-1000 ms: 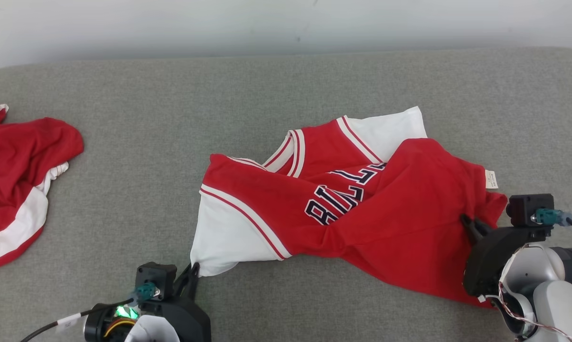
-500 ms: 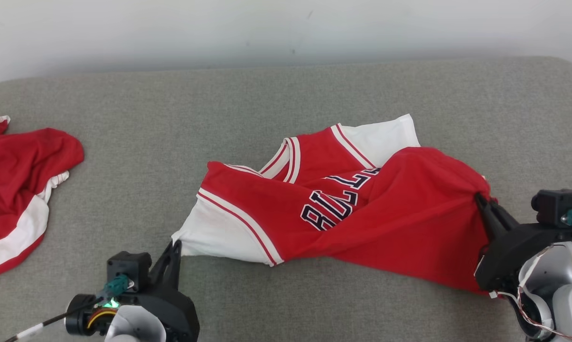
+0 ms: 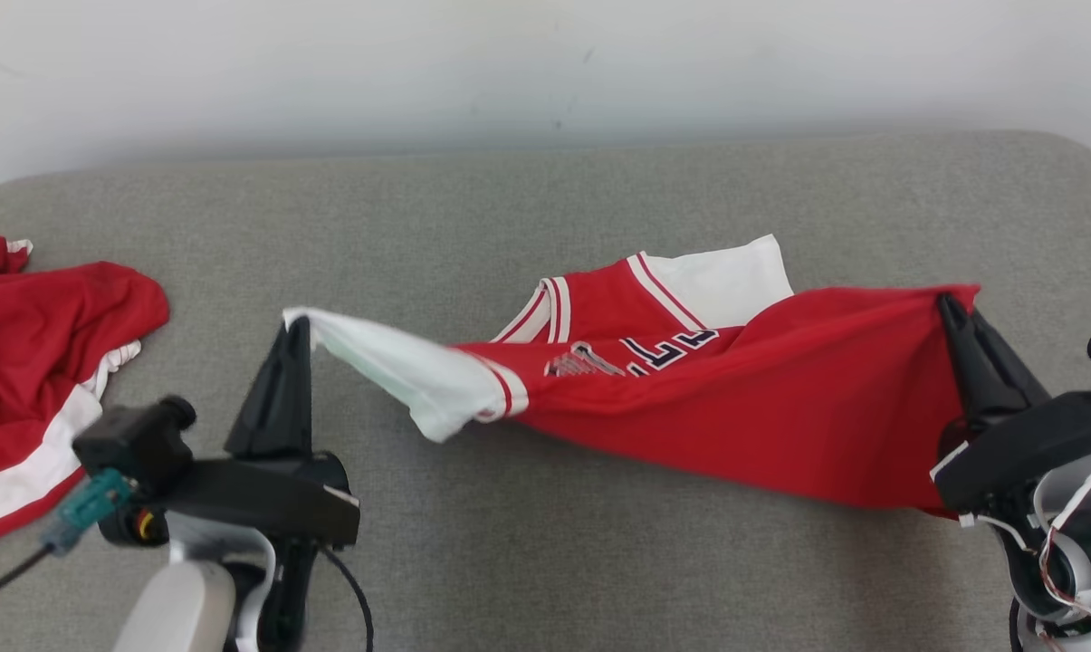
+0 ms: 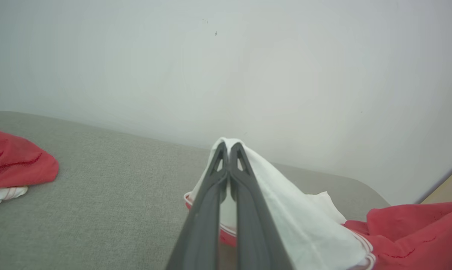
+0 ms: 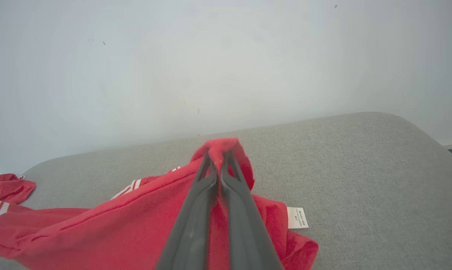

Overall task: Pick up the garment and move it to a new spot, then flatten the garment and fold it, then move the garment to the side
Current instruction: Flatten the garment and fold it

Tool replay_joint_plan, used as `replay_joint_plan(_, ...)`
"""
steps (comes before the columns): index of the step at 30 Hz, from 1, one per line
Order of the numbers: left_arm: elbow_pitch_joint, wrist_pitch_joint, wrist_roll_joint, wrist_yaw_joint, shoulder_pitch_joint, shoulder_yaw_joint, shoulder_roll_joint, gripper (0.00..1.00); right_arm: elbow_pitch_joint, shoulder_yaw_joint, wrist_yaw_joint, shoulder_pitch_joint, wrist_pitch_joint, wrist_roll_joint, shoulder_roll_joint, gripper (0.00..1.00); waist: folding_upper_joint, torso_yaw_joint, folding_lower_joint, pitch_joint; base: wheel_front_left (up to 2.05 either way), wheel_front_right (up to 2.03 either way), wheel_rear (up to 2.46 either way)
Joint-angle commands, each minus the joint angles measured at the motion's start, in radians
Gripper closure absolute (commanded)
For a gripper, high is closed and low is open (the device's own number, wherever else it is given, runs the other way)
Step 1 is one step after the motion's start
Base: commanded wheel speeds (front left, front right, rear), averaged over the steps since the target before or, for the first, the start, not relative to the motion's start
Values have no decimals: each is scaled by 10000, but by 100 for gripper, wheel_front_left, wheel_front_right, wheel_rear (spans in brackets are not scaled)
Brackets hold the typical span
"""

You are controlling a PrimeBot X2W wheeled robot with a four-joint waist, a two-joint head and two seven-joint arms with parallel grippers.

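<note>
- Over the middle of the surface (image 3: 509, 199): jersey (image 3: 780, 407) strung between two grips. Near edge lifted clear, far part with collar and lettering lying on the surface.
- Left gripper (image 3: 295, 328), raised above the surface left of middle: jaws pressed together on a white corner (image 3: 391, 367) of the jersey, cloth draped over the tips in the left wrist view.
- Right gripper (image 3: 950, 306), raised above the right part of the surface: jaws pinched tight on a red fold, a small tuft poking past the tips in the right wrist view.
- Toward the left edge of the surface: second red garment (image 3: 47, 362), crumpled, well apart from the jersey, untouched.
- Probably the first step, lifting to carry to a new spot; flattening and folding not yet begun.
- Could slip: both holds thin, only a little cloth between the jaws, so a hard pull apart might tug the white corner free.
- Could drag: the far part resting on the rough surface might catch and bunch during the carry, unless raised higher first.
- Could land twisted: cloth rolled between the grips, lettering half hidden, so setting down as is would likely leave folds to undo.
- Could tangle with the second garment if carried far toward the left edge of the surface.
</note>
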Motion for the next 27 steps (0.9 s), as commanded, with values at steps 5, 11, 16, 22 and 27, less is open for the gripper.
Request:
replay_joint_plan(5,-601,-70,-595,-169,-969,508,-59,100,-333,269,8,-730,-194,368,-163,100,0,-105,0,-178,0,0,0)
replay_joint_plan(11,-1084,403,-744,-376,-2249,634,299,100,-412,642,8,-1760,-211,588,-505,100,0,-262,0,-239,0,0,0)
replay_joint_plan(16,-1190,621,-503,-364,-3173,625,520,100,-299,831,8,-2522,-301,663,-802,100,0,-393,0,-272,0,0,0)
replay_joint_plan(22,-923,609,-413,-402,-4487,728,588,100,46,1001,8,-3698,-629,441,-1145,100,0,-524,0,-387,0,0,0)
replay_joint_plan(27,-492,541,-588,-487,-5212,703,398,100,389,942,8,-4342,-1055,355,-1078,100,0,-592,0,-550,0,0,0)
